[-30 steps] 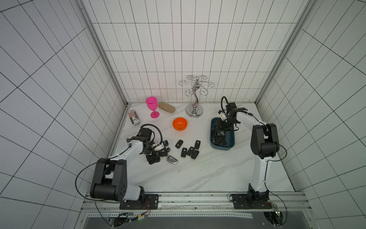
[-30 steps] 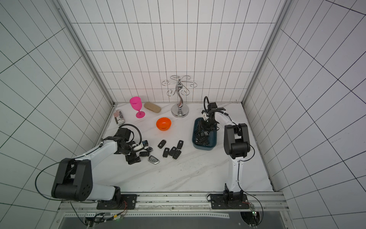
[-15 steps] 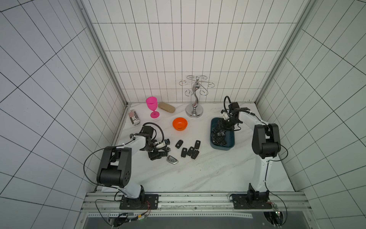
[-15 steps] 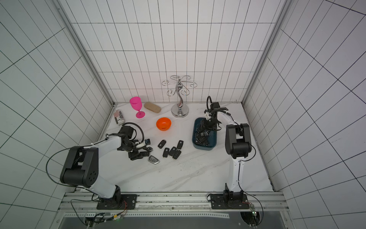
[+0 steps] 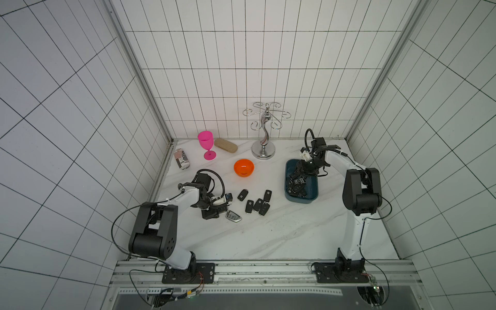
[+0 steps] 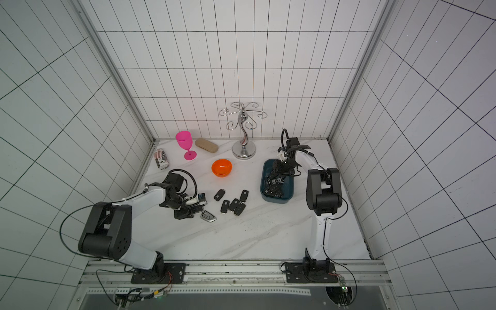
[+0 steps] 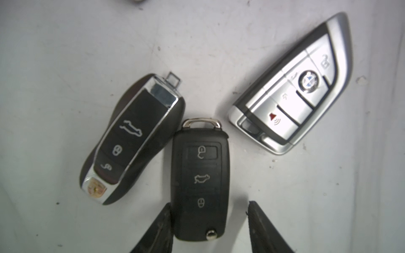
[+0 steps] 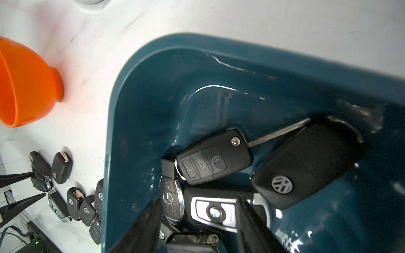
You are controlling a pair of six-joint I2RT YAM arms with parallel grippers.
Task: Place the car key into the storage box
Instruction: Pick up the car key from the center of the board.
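A black flip car key lies flat on the white table between the fingers of my left gripper. One finger touches the key's side; the other stands off with a gap, so the jaws are open. A dark chrome-trimmed key and a silver key lie beside it. In both top views my left gripper is low at the left of the key cluster. The teal storage box holds several keys. My right gripper hangs open above them.
Several more black keys and the silver key lie mid-table. An orange bowl sits behind them. A pink goblet, a tan case, a printed can and a chrome hook stand line the back.
My left gripper's jaws have narrowed around the black flip key, and the arm has shifted a little. My right gripper has stayed over the storage box.
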